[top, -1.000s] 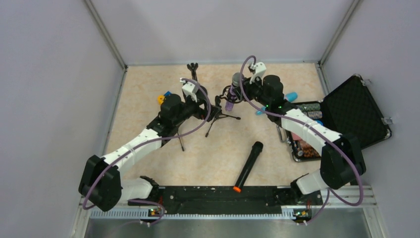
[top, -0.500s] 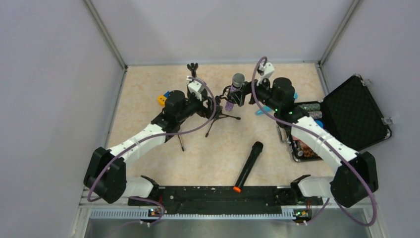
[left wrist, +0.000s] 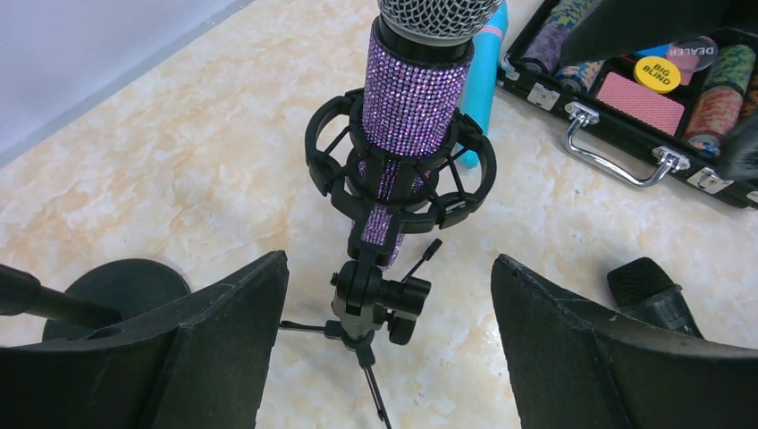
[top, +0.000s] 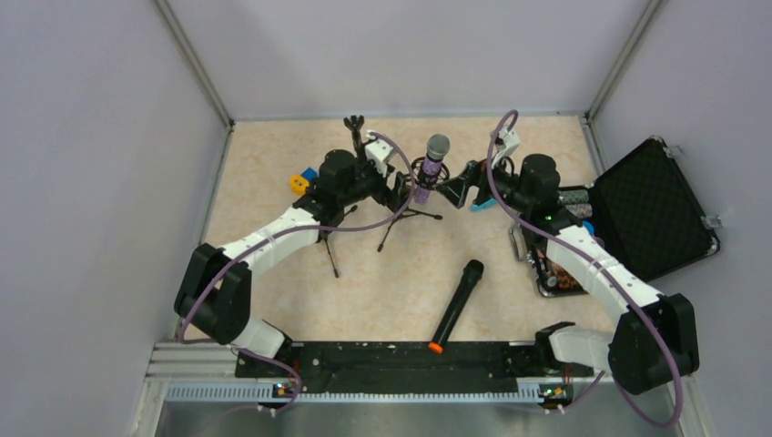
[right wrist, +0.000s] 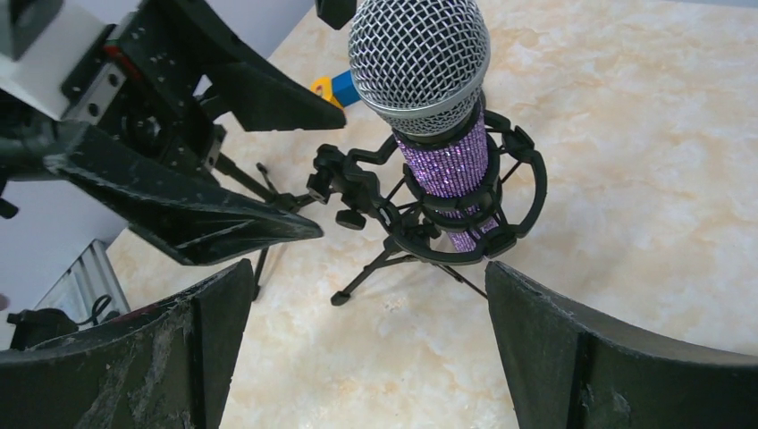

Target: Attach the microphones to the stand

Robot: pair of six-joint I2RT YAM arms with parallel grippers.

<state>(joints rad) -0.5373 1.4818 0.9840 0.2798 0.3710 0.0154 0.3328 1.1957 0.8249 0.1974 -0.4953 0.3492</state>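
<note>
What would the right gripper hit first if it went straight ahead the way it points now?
Most likely the glittery purple microphone, upright in the stand's black ring mount. It sits dead ahead of the open right gripper, and nothing seems nearer, though depth is hard to judge.

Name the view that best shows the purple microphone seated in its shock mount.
Left wrist: the purple microphone passes through the shock mount, body and ring both clear. Right wrist shows it too, with the grille foremost. Top external shows it only small.
</note>
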